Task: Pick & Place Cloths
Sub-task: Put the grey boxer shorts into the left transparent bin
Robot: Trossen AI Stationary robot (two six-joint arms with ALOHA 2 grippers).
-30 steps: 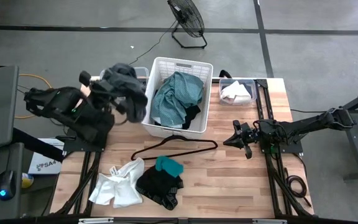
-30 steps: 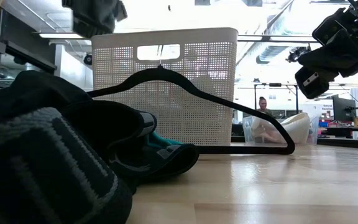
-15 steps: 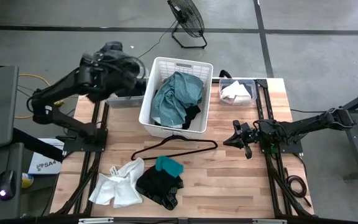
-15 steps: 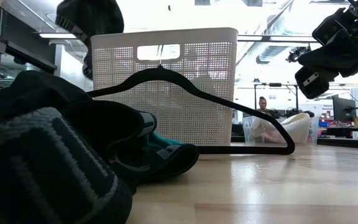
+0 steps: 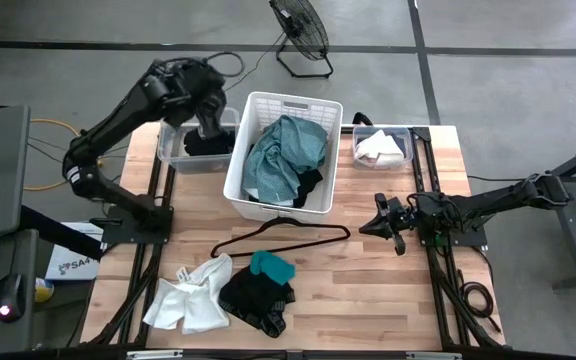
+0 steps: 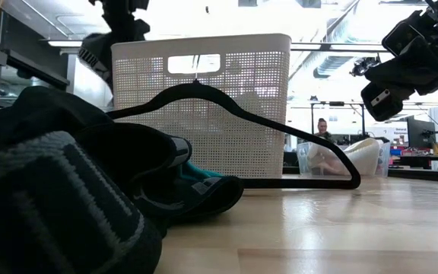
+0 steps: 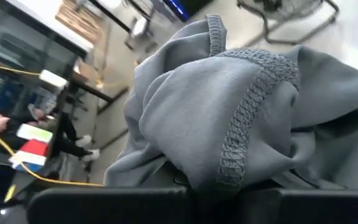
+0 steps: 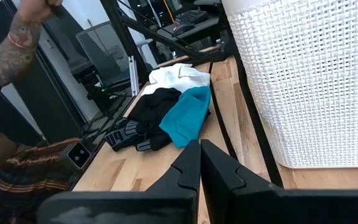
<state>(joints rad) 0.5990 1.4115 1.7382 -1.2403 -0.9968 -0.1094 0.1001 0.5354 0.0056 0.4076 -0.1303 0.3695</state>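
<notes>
Two matte black jointed arms (image 5: 118, 115), each seemingly with tapered tool fingers (image 8: 191, 168).

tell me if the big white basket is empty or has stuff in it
Not empty: the white basket holds a teal-green cloth with something black beside it.

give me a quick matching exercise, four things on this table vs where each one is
Things:
1. grey cloth
2. teal-green cloth
3. black wire hanger
4. white cloth

Places:
a. in the white basket
b. near front edge, table's left part
c. held by the left gripper over the clear bin
d. leaning against the front of the basket

Pairs: 1-c, 2-a, 3-d, 4-b
</notes>
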